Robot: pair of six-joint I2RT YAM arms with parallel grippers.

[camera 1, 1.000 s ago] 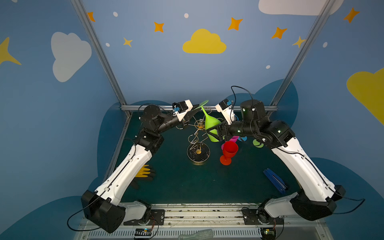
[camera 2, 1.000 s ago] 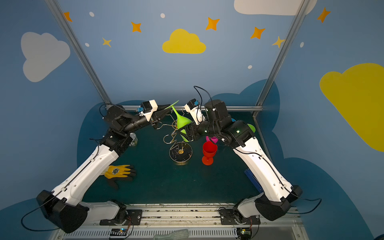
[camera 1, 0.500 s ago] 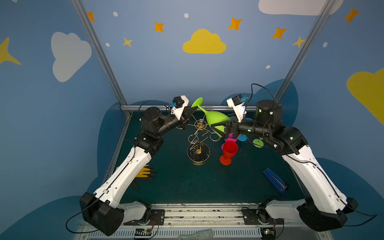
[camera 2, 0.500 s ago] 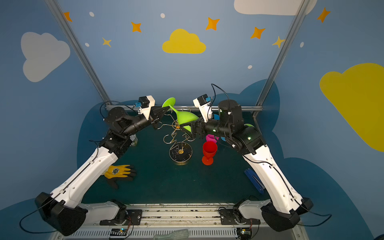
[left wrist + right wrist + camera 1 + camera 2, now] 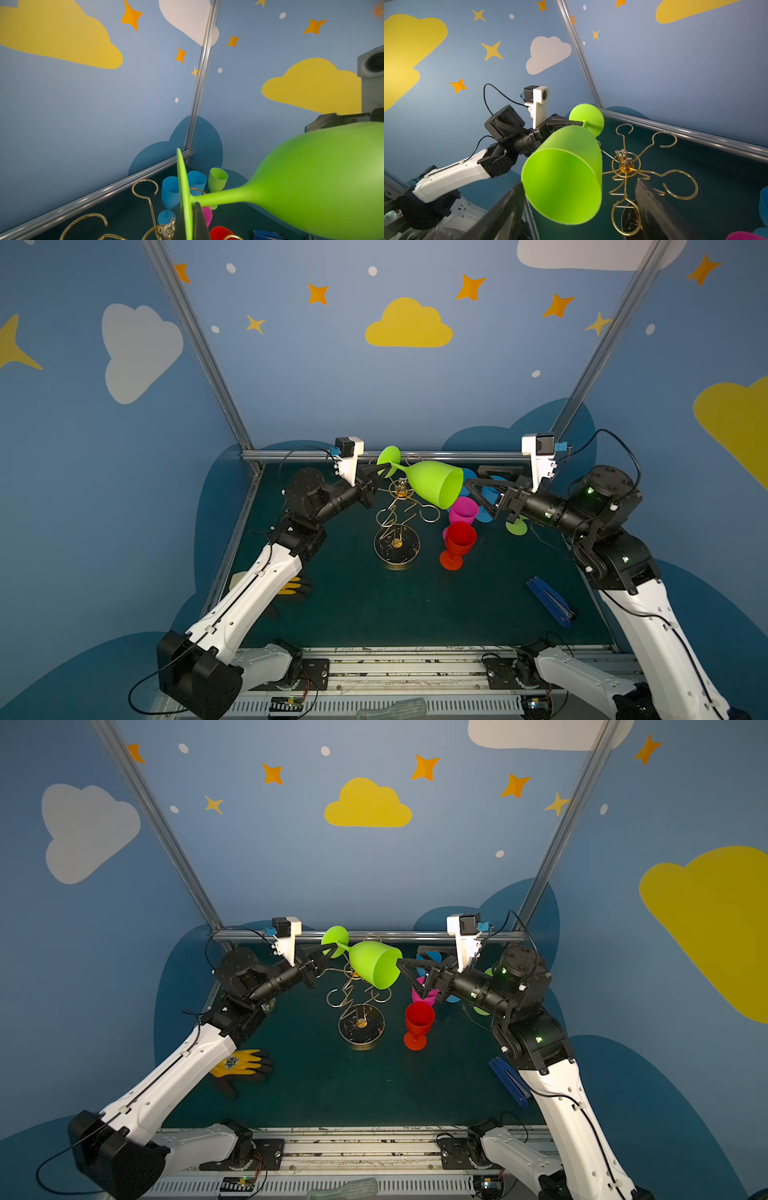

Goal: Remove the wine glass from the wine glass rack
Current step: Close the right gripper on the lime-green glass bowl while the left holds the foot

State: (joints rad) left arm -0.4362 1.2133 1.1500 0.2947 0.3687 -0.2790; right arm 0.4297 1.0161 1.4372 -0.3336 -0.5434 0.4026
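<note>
both top views look down from high in front; wrist views sit close, sharing the green wine glass [image 5: 322, 176].

Lime-green plastic wine glass [image 5: 311, 182] bowl runs off the left wrist view; left arm [image 5: 253, 597] half hides the yellow fabric glove [image 5: 291, 584]

A red goblet [image 5: 457, 543] stands upright on the dark green mat [image 5: 374, 614], a pink cup [image 5: 462, 510] just behind it. Two blue glasses [image 5: 170, 193] and a small green glass [image 5: 217, 179] cluster near the back corner. A yellow work glove [image 5: 243, 1063] and a flat blue tool [image 5: 548, 601] lie at opposite sides.
</note>
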